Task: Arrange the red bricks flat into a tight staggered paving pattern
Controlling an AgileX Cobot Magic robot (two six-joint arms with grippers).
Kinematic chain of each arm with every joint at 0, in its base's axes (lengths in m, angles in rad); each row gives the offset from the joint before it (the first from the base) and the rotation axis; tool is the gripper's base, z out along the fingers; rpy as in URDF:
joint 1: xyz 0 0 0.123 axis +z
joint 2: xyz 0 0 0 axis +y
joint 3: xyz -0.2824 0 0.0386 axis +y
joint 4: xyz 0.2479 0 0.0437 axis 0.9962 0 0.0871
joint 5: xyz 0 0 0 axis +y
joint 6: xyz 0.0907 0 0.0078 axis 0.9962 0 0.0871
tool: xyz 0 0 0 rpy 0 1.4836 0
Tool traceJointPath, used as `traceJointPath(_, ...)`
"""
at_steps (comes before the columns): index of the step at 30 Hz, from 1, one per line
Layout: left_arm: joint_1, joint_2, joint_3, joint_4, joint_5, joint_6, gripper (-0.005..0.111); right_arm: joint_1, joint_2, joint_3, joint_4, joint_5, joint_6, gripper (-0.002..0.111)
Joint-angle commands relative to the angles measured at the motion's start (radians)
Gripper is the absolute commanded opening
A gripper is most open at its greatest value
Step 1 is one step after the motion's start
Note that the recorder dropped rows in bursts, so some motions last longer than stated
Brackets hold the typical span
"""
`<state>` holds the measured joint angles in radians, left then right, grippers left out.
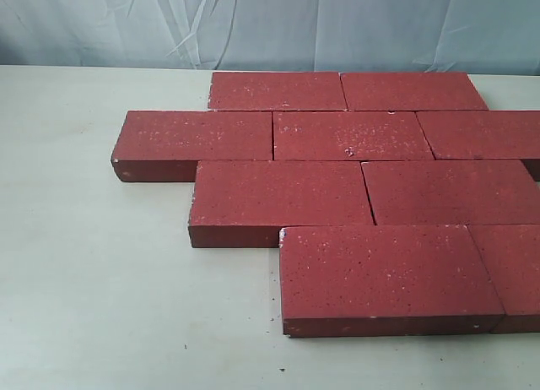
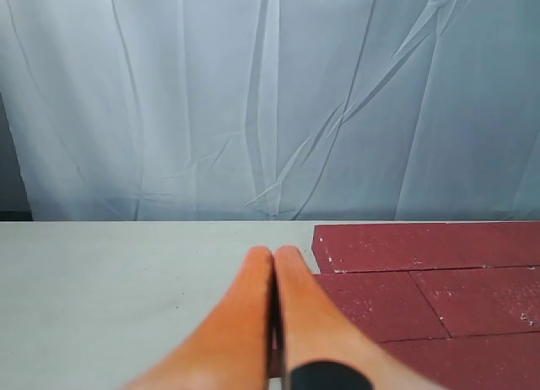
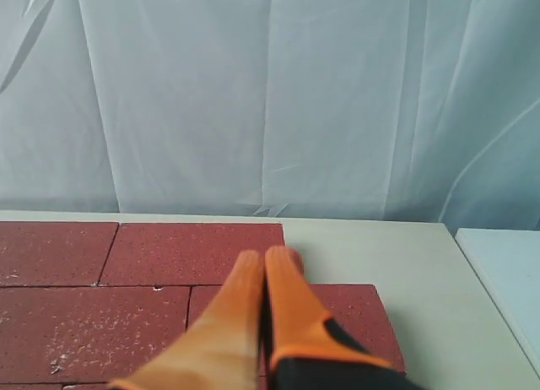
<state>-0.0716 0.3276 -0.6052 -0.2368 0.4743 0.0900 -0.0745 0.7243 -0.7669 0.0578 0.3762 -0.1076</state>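
Soft even light (claws blurred)

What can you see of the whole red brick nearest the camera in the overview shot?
The front brick is a thick, dark-red rectangular paver, rough and speckled with pale flecks, with small white chips along its left edge. It lies flat on the pale table, a long side towards the camera. Its far long edge meets the rear-left brick and rear-right brick of the next row, bridging their joint. Its right end meets a neighbouring brick cut off by the frame.
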Motion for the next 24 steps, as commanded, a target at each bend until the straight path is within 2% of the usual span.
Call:
traceJointPath(1, -0.001, -0.006, 0.007, -0.006, 0.0, -0.005, 0.0, -0.005, -0.005, 0.003, 0.005, -0.013, 0.003, -0.001)
traceJointPath(5, -0.001, -0.006, 0.007, -0.003, 0.0, -0.003, 0.0, -0.005, -0.005, 0.003, 0.005, -0.013, 0.003, -0.001)
traceJointPath(9, -0.001, -0.003, 0.022, 0.099, -0.009, -0.005, 0.0, -0.005, -0.005, 0.003, 0.005, -0.013, 0.003, -0.001)
traceJointPath(17, -0.001, -0.099, 0.196, 0.254, -0.21, -0.005, 0.0, -0.005, -0.005, 0.003, 0.005, -0.013, 0.003, -0.001)
traceJointPath(24, -0.001, -0.196, 0.305, 0.278, -0.229, -0.005, 0.0, -0.005, -0.005, 0.003, 0.004, -0.007, 0.003, -0.001)
